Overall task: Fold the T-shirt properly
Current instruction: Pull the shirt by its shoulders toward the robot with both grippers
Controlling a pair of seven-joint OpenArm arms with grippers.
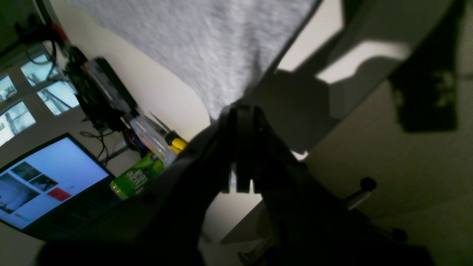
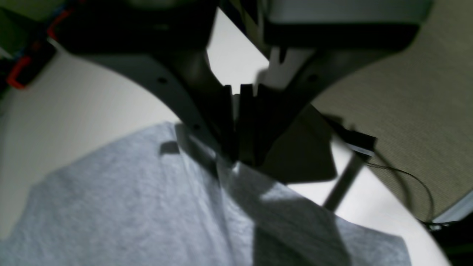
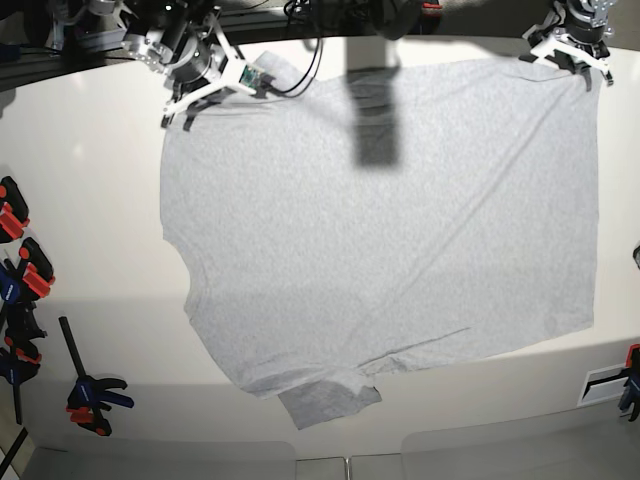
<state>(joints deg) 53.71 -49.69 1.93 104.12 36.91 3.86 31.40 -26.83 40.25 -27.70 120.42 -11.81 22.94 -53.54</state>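
Note:
The light grey T-shirt [image 3: 380, 230] lies spread flat on the white table [image 3: 90, 220], plain side up, with a sleeve [image 3: 330, 397] at the near edge. My left gripper [image 3: 585, 68] is at the far right corner of the shirt. In the left wrist view its jaws are closed [image 1: 240, 114] on the pinched tip of the cloth [image 1: 207, 44]. My right gripper [image 3: 185, 112] is at the far left corner. In the right wrist view it is shut [image 2: 242, 160] on the shirt's edge [image 2: 129, 207], and the fabric creases down from the pinch.
Several orange-and-black clamps [image 3: 20, 270] and a blue-handled clamp [image 3: 90, 392] lie along the table's left side. Another clamp [image 3: 630, 385] sits at the right edge. Beyond the table the left wrist view shows a monitor [image 1: 44, 181], a green can [image 1: 136, 177] and tools.

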